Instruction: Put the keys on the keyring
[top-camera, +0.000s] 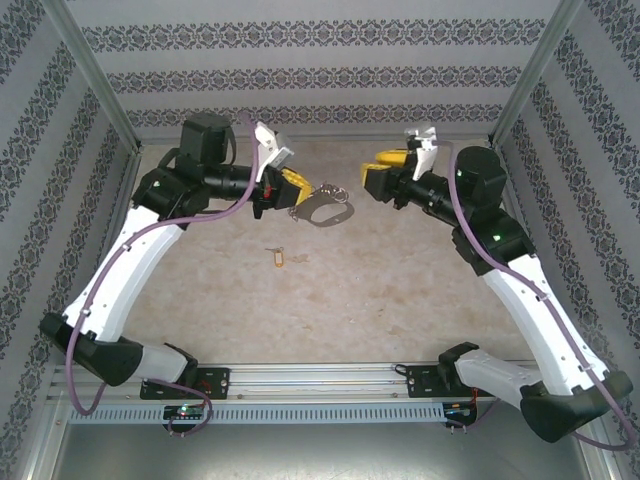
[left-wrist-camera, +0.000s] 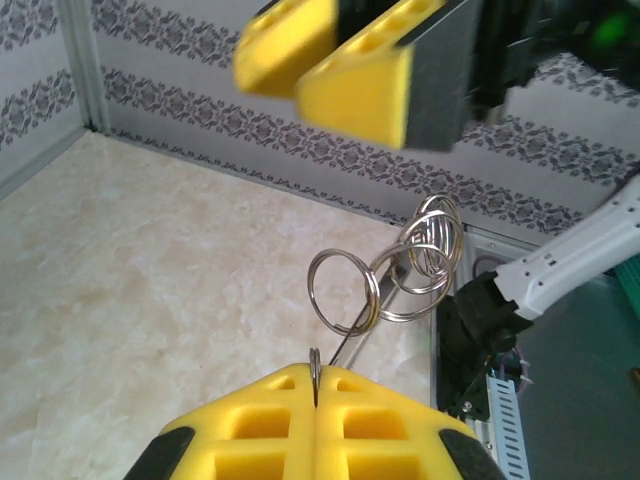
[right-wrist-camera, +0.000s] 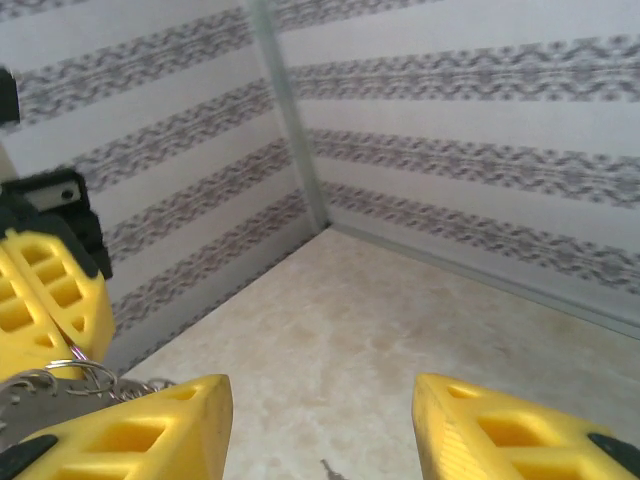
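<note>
1. Beige marbled worktop (top-camera: 380, 290) sits inside walls papered in grey patterned stripes. Both my arms reach over its far half, about midway between its left and right edges.
2. My left gripper (top-camera: 288, 186) is pinched tight on the flat grey metal keyring with a large oval hole, which is lifted off the worktop and sticks out rightward from my fingertips.
3. At the keyring's free end hangs a jagged silver-grey cluster of split rings. From my left wrist it reads as small interlinked wire rings (left-wrist-camera: 425, 250), and I cannot make out any blades.
4. My right gripper (top-camera: 376, 172) stands half-spread with nothing between its fingers, just right of that cluster and facing it.
5. The keyring's long axis runs left to right, from one gripper toward the other, so my right arm is nearer the free end. I judge the coming move to be a short leftward approach along that axis.
6. A small yellow rectangular plastic tag (top-camera: 277, 258) lies on the worktop, toward the near edge from the keyring and well apart from both grippers.
</note>
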